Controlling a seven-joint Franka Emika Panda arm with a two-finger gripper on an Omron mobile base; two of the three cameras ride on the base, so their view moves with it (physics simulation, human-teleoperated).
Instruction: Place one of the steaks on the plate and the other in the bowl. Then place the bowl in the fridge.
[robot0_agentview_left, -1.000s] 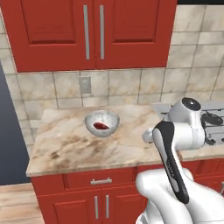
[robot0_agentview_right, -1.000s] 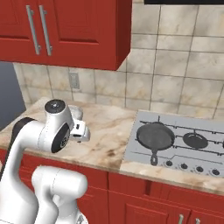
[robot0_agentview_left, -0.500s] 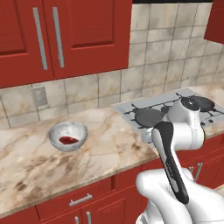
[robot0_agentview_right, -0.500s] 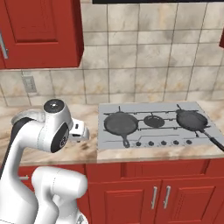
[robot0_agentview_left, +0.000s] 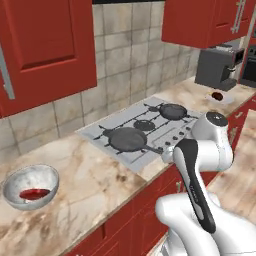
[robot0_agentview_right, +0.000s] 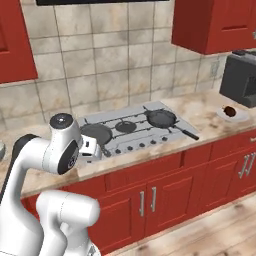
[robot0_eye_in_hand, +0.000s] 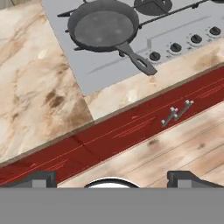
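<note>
- While my gripper hangs over the counter's front edge with its jaws spread wide and nothing between them, the hand view looks down on a black skillet on the stovetop, red cabinet fronts and wood floor.
- Over on the far left of the marble counter sits the bowl, light grey and deep, with one steak lying flat in its bottom. It's well apart from my arm.
- Far right, near the dark coffee machine, there's a white plate with the other steak on it, a small dark-red lump. From the right base view it's the same plate just in front of that machine.
- Both skillets look empty: the nearer one and a second skillet further right on the stovetop, handles pointing toward the counter's front.
</note>
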